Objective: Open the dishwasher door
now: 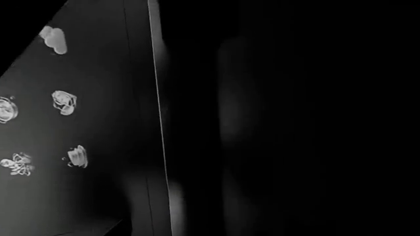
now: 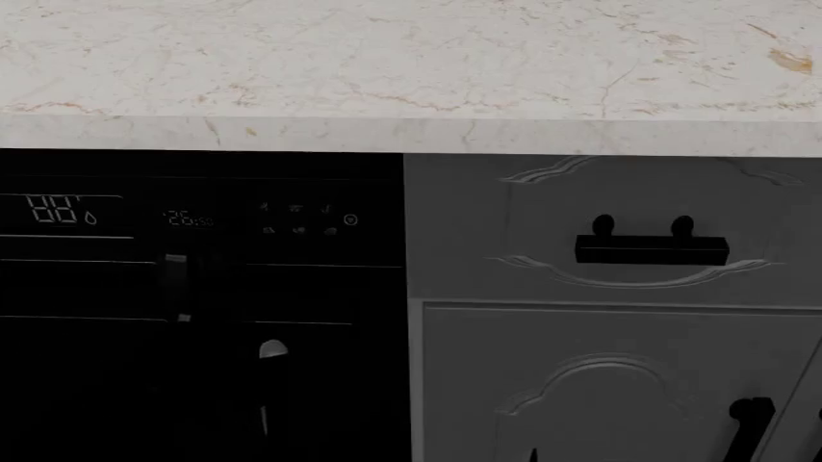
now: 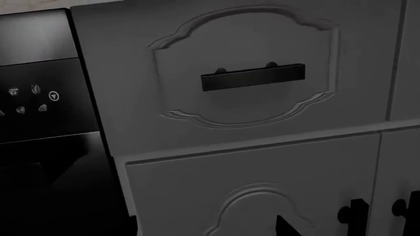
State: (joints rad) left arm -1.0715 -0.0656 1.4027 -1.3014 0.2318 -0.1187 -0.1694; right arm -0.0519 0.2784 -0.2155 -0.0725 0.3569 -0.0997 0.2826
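The dishwasher door (image 2: 115, 385) is a glossy black front at the left under the counter, standing upright. Its control strip carries a pale "88" display (image 2: 54, 209) and small touch icons (image 2: 298, 219). My left arm is dark against the door; only a grey piece (image 2: 176, 287) and a pale cap (image 2: 272, 348) stand out. The left wrist view sits very close to the door (image 1: 98, 147), showing its icons (image 1: 64, 103) and a bright edge line; its jaws cannot be made out. My right gripper (image 3: 210, 230) is open and empty, facing the grey cabinet, with two black fingertips (image 3: 290, 227) showing.
A marble countertop (image 2: 411, 67) overhangs the fronts. Right of the dishwasher is a grey embossed drawer (image 2: 514, 241) with a black bar handle (image 2: 652, 249), also in the right wrist view (image 3: 253, 77). Below are grey cabinet doors (image 2: 565, 385) with black handles (image 2: 748, 423).
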